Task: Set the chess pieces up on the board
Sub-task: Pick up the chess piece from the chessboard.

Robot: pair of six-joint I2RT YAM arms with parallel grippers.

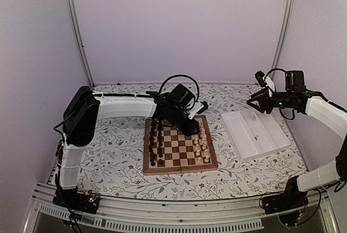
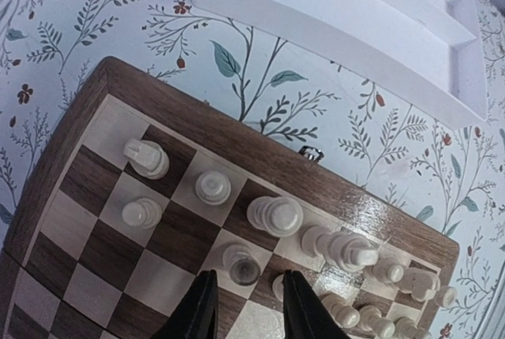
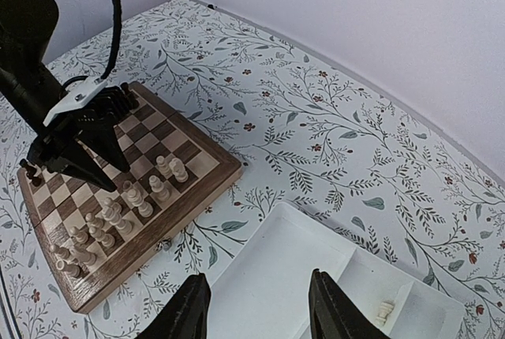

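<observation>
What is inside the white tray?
One small pale chess piece lies in a compartment of the white tray; the right end effector covers part of the tray floor.

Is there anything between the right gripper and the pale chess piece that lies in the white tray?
Nothing visible does. The right gripper hovers open above the white tray, and the pale chess piece lies uncovered in a compartment off to one side of it.

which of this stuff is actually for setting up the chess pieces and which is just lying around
For the job:
- pale chess pieces
- board
- stray pale piece lying in the white tray
- dark pieces, lined up along the board's left side

Just lying about:
- floral cloth
</observation>
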